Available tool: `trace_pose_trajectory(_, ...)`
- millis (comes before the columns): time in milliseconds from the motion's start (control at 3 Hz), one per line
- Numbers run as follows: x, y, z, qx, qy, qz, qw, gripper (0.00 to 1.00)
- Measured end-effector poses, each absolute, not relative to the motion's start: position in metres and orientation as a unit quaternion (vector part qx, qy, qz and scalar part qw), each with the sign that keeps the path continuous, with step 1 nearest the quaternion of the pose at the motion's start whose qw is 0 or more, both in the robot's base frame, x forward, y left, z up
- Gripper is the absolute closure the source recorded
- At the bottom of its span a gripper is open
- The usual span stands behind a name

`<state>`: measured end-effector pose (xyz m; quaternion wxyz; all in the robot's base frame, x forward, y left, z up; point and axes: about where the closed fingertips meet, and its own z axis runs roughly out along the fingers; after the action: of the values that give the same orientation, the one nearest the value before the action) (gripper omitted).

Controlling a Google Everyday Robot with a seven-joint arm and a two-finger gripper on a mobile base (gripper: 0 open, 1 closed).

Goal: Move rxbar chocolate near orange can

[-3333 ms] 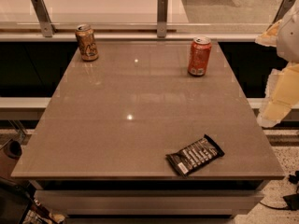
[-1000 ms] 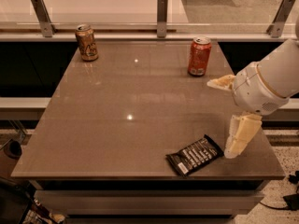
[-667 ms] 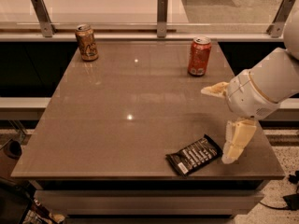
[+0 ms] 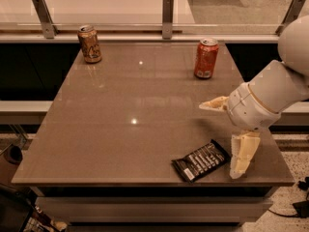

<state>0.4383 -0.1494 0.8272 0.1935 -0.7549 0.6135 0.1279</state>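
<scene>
The rxbar chocolate (image 4: 201, 160), a flat black wrapper with white lettering, lies near the table's front edge, right of centre. The orange can (image 4: 90, 43), tan with dark brown markings, stands upright at the far left of the table. My gripper (image 4: 218, 140) hangs above the table's right side, just right of the bar and a little above it. It is open and empty. One pale finger (image 4: 214, 104) points left and the other finger (image 4: 242, 153) points down beside the bar's right end.
A brighter red-orange can (image 4: 206, 58) stands upright at the far right of the brown table (image 4: 130, 129). A rail with metal posts (image 4: 167, 9) runs behind the table's far edge. My white arm (image 4: 275, 88) comes in from the right.
My arm has come in from the right and down toward the bar, drifting a little further left in the last second. The bar and both cans have not moved.
</scene>
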Motion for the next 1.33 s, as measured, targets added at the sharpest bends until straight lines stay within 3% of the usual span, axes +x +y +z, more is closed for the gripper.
trace_pose_trajectory(1000, 0.419, -0.146, 0.800, -0.773, 0.588, 0.160, 0.175, 0.00)
trace_pose_trajectory(1333, 0.415, -0.148, 0.799, -0.767, 0.594, 0.156, 0.187, 0.18)
